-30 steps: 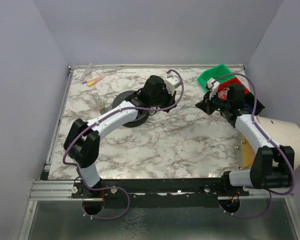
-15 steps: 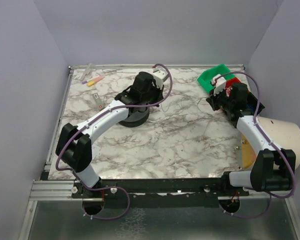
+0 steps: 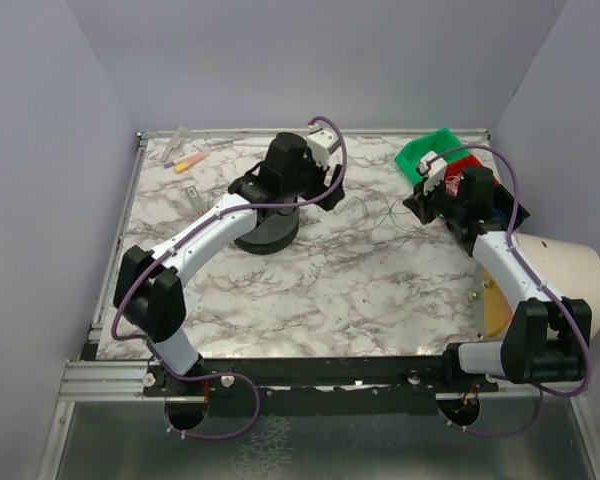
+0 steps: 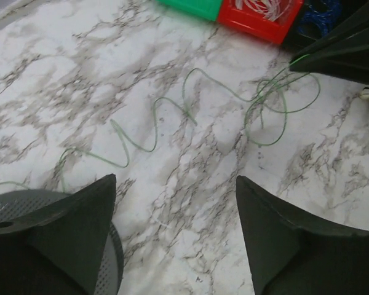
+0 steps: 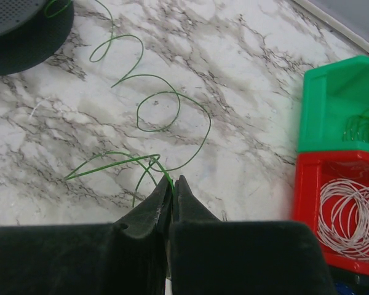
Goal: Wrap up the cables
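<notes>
Left gripper (image 4: 172,184) wide open above black spool (image 3: 267,232), right gripper (image 5: 171,181) pinching green cable (image 5: 111,161); one tug probably drags it off.

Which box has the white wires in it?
The red box, where coiled white wires lie. The green box beside it holds only a few green wires.

Setting: robotics lab test cell. Marble-patterned table (image 3: 330,290) boxed in on three sides by plain lilac panels (image 3: 50,150). Aluminium extrusion rail (image 3: 100,378) along table's near edge, two robot arms (image 3: 205,240) mounted there. Coloured parts bins (image 3: 420,155) at table's far-right corner.
</notes>
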